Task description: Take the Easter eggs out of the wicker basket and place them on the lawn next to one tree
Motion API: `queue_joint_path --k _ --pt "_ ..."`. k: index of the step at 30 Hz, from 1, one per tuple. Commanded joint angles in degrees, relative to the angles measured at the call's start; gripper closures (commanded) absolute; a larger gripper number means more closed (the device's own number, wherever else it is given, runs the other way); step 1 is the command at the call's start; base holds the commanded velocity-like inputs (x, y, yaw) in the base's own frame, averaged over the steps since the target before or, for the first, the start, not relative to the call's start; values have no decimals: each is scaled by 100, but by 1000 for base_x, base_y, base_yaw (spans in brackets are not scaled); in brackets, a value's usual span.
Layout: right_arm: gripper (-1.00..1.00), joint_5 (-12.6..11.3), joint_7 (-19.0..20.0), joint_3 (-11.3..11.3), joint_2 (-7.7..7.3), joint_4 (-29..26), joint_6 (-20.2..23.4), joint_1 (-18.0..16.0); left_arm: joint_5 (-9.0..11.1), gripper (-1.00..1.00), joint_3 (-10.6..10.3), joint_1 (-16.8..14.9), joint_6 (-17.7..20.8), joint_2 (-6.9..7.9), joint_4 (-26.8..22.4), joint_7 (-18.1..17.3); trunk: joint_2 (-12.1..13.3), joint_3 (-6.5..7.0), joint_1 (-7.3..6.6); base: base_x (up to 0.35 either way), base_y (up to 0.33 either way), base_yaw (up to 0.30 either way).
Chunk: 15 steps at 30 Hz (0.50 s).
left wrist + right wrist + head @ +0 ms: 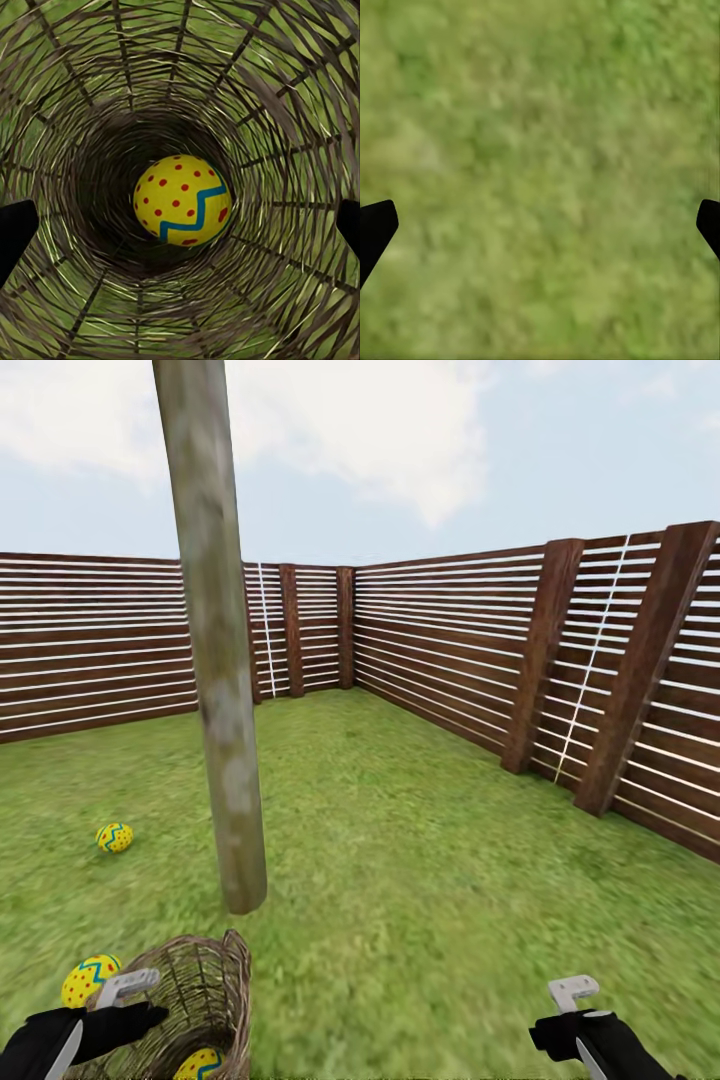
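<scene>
Left pincer [180, 225] spread apart over round brown wicker basket [205, 985]; one yellow egg with blue zigzag and red dots [182, 200] inside. Second egg [114, 837] on mottled green lawn [430, 860] near pale grey-green trunk [222, 690]. Third egg [89, 979] beside basket rim. Right pincer [540, 232] spread apart above grass.
</scene>
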Motion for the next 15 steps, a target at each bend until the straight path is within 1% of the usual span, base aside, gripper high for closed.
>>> queue_joint_path --k 1,15 --pt "-100 -43 -13 21 -7 -8 26 -3 1 -100 23 -3 40 -8 -7 -27 -44 -24 22 0 0 0" --pt "-100 -37 -13 29 -2 -8 26 -3 1 -100 22 -3 40 -16 -7 -27 -606 -276 329 0 0 0"
